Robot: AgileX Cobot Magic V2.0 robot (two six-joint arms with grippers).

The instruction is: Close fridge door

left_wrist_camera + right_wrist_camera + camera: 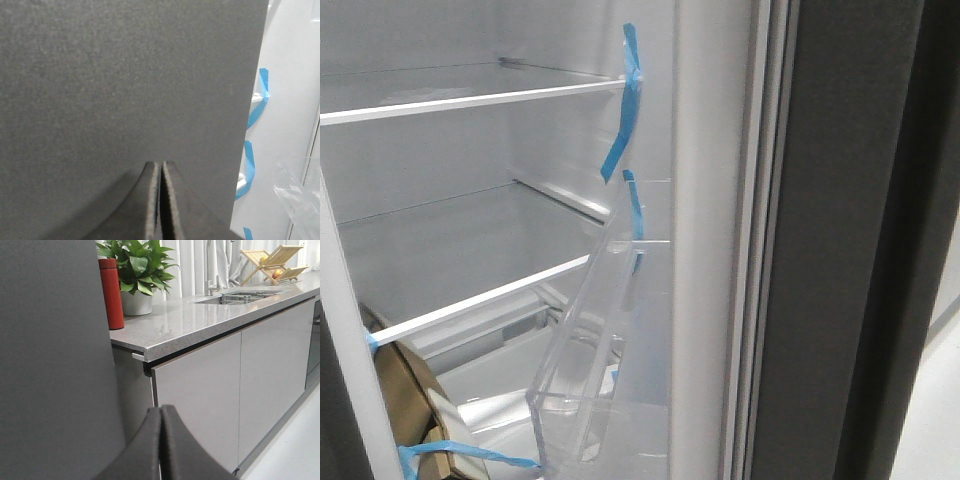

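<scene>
While the front view looks straight into the open fridge, the fridge door (820,250) stands at the right of the picture, edge-on, with its dark grey outer face turned away to the right and its white lining and grey gasket (760,240) facing the shelves. A clear plastic bin (585,370) juts out from that lining, tilted, and blue tape strips (625,100) hang above it. White-edged shelves (470,100) run across the fridge interior, and a brown cardboard piece (400,400) sits at the lower left with more blue tape across it. Neither gripper shows in this view.

From the left wrist view, the left gripper (161,200) has its two dark fingers pressed together, with nothing between them. They point at a flat dark grey panel (125,85) that fills most of the picture; whether the tips touch it cannot be told. Past the panel's edge appear a white surface, blue tape and a corner of clear plastic (295,195).

From the right wrist view, the right gripper (161,445) also has its fingers together and empty. A dark grey surface (50,350) fills one side. Beside it runs a grey speckled countertop (200,320) over pale glossy cabinet fronts (200,400), carrying a red bottle (111,292), a potted plant (135,275), a sink (240,297) and a wooden rack (272,260).
</scene>
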